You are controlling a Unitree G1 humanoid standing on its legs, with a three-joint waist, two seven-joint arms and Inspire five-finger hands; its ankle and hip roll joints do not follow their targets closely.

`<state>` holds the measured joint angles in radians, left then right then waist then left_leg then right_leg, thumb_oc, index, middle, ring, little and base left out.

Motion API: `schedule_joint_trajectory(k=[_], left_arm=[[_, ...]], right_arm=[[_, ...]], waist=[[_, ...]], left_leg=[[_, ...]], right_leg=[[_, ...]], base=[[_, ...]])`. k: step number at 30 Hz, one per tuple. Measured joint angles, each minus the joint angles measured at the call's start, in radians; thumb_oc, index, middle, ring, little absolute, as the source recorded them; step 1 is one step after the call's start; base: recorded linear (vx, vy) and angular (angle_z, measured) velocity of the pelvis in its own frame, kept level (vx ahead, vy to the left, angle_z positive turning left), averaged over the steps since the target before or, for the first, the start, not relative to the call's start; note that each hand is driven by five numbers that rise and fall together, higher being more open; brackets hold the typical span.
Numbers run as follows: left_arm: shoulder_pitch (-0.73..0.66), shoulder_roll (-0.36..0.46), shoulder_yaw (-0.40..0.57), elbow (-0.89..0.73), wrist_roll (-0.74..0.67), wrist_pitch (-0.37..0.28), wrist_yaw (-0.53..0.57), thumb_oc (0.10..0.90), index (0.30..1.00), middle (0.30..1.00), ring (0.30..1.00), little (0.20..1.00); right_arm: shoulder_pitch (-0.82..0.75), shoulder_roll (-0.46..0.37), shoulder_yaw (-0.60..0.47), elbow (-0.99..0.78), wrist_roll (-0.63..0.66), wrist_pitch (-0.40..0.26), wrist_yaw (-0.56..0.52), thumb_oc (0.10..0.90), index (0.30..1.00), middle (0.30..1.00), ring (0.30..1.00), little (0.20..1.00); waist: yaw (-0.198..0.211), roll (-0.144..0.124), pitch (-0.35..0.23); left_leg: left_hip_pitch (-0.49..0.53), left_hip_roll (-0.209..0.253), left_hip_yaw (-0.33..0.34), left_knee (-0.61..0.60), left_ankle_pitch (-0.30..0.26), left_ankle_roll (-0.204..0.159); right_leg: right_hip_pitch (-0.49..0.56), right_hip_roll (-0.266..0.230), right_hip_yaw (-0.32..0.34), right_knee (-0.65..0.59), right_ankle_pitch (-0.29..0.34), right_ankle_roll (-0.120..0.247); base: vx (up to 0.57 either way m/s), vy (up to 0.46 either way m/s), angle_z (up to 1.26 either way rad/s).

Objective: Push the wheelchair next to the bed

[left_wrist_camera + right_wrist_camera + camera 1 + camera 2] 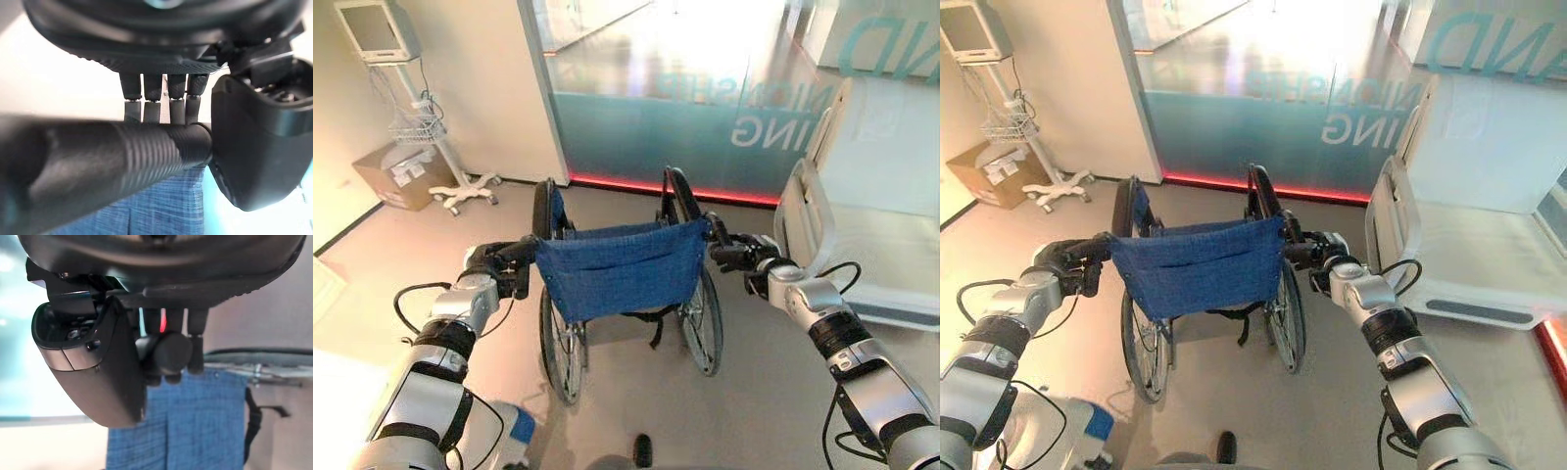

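L hand & R hand both curled tight round wheelchair push grips; bed to right.

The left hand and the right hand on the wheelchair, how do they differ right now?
The left hand grips the push handle on the robot's left, beside the blue backrest; the right hand grips the opposite handle, on the side toward the bed. Both are curled round a black handle of the wheelchair.
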<state>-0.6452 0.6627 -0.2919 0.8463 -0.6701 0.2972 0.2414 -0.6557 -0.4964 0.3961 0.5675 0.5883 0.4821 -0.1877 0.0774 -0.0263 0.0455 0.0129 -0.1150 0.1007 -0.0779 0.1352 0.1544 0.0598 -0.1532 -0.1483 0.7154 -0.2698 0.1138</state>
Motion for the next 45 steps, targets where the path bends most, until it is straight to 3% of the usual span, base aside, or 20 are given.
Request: schedule_joint_trajectory(k=[2,5,6,7,9,10,11,12,13,14,17,18,23,24,28,29,31,38,41,45], left_arm=[[-0.005,-0.014,-0.006,0.0,0.0,-0.005,0.009,0.4,0.3,0.3,0.3,0.3],[-0.026,-0.048,-0.007,-0.01,0.0,-0.008,0.023,0.4,0.3,0.3,0.3,0.3],[-0.026,-0.065,0.008,-0.039,0.001,-0.008,0.035,0.4,0.3,0.3,0.3,0.3],[-0.025,-0.074,0.006,-0.053,0.001,-0.008,0.035,0.4,0.3,0.3,0.3,0.3],[-0.018,-0.101,0.019,-0.087,0.001,0.002,0.038,0.4,0.3,0.3,0.3,0.3],[-0.013,-0.103,0.02,-0.098,0.001,0.005,0.038,0.4,0.3,0.3,0.3,0.3],[-0.008,-0.114,0.025,-0.131,0.001,0.022,0.038,0.4,0.3,0.3,0.3,0.3],[-0.005,-0.103,0.024,-0.165,0.001,0.037,0.037,0.4,0.3,0.3,0.3,0.3],[0.002,-0.112,0.021,-0.177,0.001,0.039,0.035,0.4,0.3,0.3,0.3,0.3],[0.011,-0.132,0.02,-0.183,0.001,0.032,0.034,0.4,0.3,0.3,0.3,0.3],[-0.002,-0.136,0.025,-0.212,-0.001,0.031,0.03,0.4,0.3,0.3,0.3,0.3],[-0.019,-0.137,0.014,-0.206,-0.006,0.037,0.025,0.4,0.3,0.3,0.3,0.3],[-0.022,-0.191,0.021,-0.2,-0.105,0.032,-0.039,0.4,0.3,0.3,0.3,0.3],[-0.02,-0.213,0.02,-0.202,-0.127,0.043,-0.065,0.4,0.3,0.3,0.3,0.3],[0.016,-0.223,0.018,-0.227,-0.171,0.05,-0.1,0.4,0.3,0.3,0.3,0.3],[0.021,-0.2,0.02,-0.255,-0.17,0.059,-0.1,0.4,0.3,0.3,0.3,0.3],[0.045,-0.2,0.053,-0.278,-0.17,0.054,-0.099,0.4,0.3,0.3,0.3,0.3],[0.142,-0.231,0.063,-0.353,-0.171,0.047,-0.122,0.4,0.3,0.3,0.3,0.3],[0.143,-0.23,0.064,-0.355,-0.17,0.049,-0.131,0.4,0.3,0.3,0.3,0.3],[0.142,-0.222,0.066,-0.355,-0.17,0.049,-0.132,0.4,0.3,0.3,0.3,0.3]], right_arm=[[0.0,-0.01,-0.006,0.024,0.0,-0.014,0.024,0.4,0.3,0.3,0.3,0.3],[0.004,-0.025,-0.058,0.049,-0.017,-0.029,0.078,0.4,0.3,0.3,0.3,0.3],[0.013,-0.062,-0.088,0.047,-0.031,-0.039,0.122,0.4,0.3,0.3,0.3,0.3],[0.013,-0.082,-0.09,0.046,-0.031,-0.045,0.139,0.4,0.3,0.3,0.3,0.3],[0.034,-0.146,-0.096,0.042,-0.031,-0.063,0.191,0.4,0.3,0.3,0.3,0.3],[0.035,-0.156,-0.096,0.042,-0.032,-0.063,0.198,0.4,0.3,0.3,0.3,0.3],[0.045,-0.181,-0.097,0.048,-0.031,-0.075,0.223,0.4,0.3,0.3,0.3,0.3],[0.045,-0.199,-0.1,0.057,-0.032,-0.075,0.243,0.4,0.3,0.3,0.3,0.3],[0.045,-0.214,-0.099,0.078,-0.033,-0.072,0.266,0.4,0.3,0.3,0.3,0.3],[0.04,-0.22,-0.102,0.131,-0.033,-0.077,0.298,0.4,0.3,0.3,0.3,0.3],[-0.033,-0.237,-0.101,0.196,-0.052,-0.081,0.345,0.4,0.3,0.3,0.3,0.3],[-0.048,-0.258,-0.099,0.2,-0.072,-0.081,0.356,0.4,0.3,0.3,0.3,0.3],[-0.082,-0.317,-0.09,0.261,-0.123,-0.087,0.356,0.4,0.3,0.3,0.3,0.3],[-0.079,-0.349,-0.073,0.276,-0.154,-0.084,0.353,0.4,0.3,0.3,0.3,0.3],[-0.082,-0.371,-0.062,0.303,-0.19,-0.078,0.332,0.4,0.3,0.3,0.3,0.3],[-0.083,-0.368,-0.058,0.301,-0.189,-0.077,0.334,0.4,0.3,0.3,0.3,0.3],[-0.084,-0.351,-0.057,0.288,-0.19,-0.072,0.323,0.4,0.3,0.3,0.3,0.3],[-0.088,-0.354,-0.027,0.291,-0.199,-0.068,0.231,0.4,0.3,0.3,0.3,0.3],[-0.097,-0.352,-0.024,0.292,-0.219,-0.068,0.229,0.4,0.3,0.3,0.3,0.3],[-0.139,-0.35,0.015,0.294,-0.221,-0.053,0.23,0.4,0.3,0.3,0.3,0.3]], waist=[[-0.027,0.001,-0.004],[-0.032,0.03,0.011],[-0.035,0.084,0.041],[-0.037,0.097,0.048],[-0.07,0.098,0.051],[-0.079,0.093,0.051],[-0.104,0.06,0.057],[-0.126,0.002,0.061],[-0.129,-0.024,0.06],[-0.129,-0.024,0.054],[-0.113,0.016,0.068],[-0.129,0.007,0.069],[-0.127,-0.005,0.079],[-0.131,0.001,0.081],[-0.113,0.044,0.112],[-0.108,-0.012,0.112],[-0.089,-0.062,0.112],[-0.058,-0.073,0.118],[-0.053,-0.075,0.132],[-0.052,-0.07,0.133]], left_leg=[[0.029,-0.016,-0.022,0.003,-0.007,0.014],[0.066,-0.007,-0.231,-0.002,-0.023,0.007],[0.085,0.037,-0.315,0.0,-0.027,-0.004],[0.089,0.044,-0.321,0.001,-0.027,-0.006],[0.098,0.019,-0.359,0.024,-0.058,-0.058],[0.1,0.009,-0.346,0.028,-0.068,-0.072],[0.09,0.004,-0.242,0.075,-0.183,-0.107],[0.093,-0.008,-0.107,0.089,-0.203,-0.062],[0.126,-0.036,-0.138,0.088,-0.193,0.001],[0.158,-0.044,-0.237,0.085,-0.193,0.006],[0.164,0.021,-0.368,0.087,-0.207,-0.019],[0.153,0.01,-0.383,0.109,-0.224,-0.058],[0.119,0.015,-0.365,0.174,-0.201,-0.202],[0.124,0.055,-0.357,0.143,-0.165,-0.211],[0.16,0.112,-0.369,0.164,-0.133,-0.205],[0.153,0.087,-0.363,0.174,-0.127,-0.215],[0.149,0.062,-0.371,0.213,-0.159,-0.24],[-0.08,0.095,-0.229,0.62,-0.191,-0.263],[-0.106,0.111,-0.156,0.587,-0.189,-0.259],[-0.089,0.076,-0.07,0.342,-0.188,-0.257]], right_leg=[[-0.042,-0.029,0.004,0.111,0.004,0.008],[-0.11,-0.013,-0.033,0.046,-0.018,-0.026],[-0.114,0.069,-0.041,-0.132,-0.027,-0.048],[-0.122,0.092,-0.054,-0.211,-0.02,-0.038],[-0.141,0.126,-0.049,-0.508,0.065,-0.092],[-0.14,0.128,-0.049,-0.584,0.112,-0.105],[-0.108,0.113,0.0,-0.781,0.227,-0.097],[-0.081,0.035,0.033,-0.803,0.339,-0.03],[-0.068,-0.001,0.043,-0.786,0.373,-0.01],[-0.064,-0.001,0.065,-0.768,0.381,0.008],[-0.1,0.081,0.098,-0.813,0.424,0.009],[-0.08,0.049,0.099,-0.795,0.502,-0.004],[-0.005,0.023,0.122,-0.799,0.421,-0.049],[0.027,0.032,0.138,-0.797,0.399,-0.057],[-0.043,0.113,0.112,-0.621,0.259,-0.061],[0.008,0.108,0.111,-0.803,0.39,-0.074],[0.03,0.09,0.064,-0.802,0.326,-0.105],[0.079,0.138,-0.067,-0.799,0.276,-0.181],[0.106,0.144,-0.126,-0.802,0.255,-0.198],[0.109,0.149,-0.179,-0.802,0.236,-0.192]], base=[[0.21,0.136,0.44],[0.23,-0.017,0.15],[0.12,-0.052,0.27],[0.14,-0.081,0.45],[0.18,-0.141,0.76],[0.19,-0.159,0.98],[0.21,-0.173,1.1],[0.2,-0.165,1.18],[0.25,-0.226,1.06],[0.17,-0.168,0.64],[0.23,-0.27,0.43],[0.16,-0.216,0.85],[0.24,-0.343,0.9],[0.22,-0.346,1.11],[0.18,-0.298,0.46],[0.13,-0.276,0.64],[0.13,-0.285,0.24],[0.11,-0.191,0.41],[0.2,-0.05,0.27],[0.23,0.041,0.03]])
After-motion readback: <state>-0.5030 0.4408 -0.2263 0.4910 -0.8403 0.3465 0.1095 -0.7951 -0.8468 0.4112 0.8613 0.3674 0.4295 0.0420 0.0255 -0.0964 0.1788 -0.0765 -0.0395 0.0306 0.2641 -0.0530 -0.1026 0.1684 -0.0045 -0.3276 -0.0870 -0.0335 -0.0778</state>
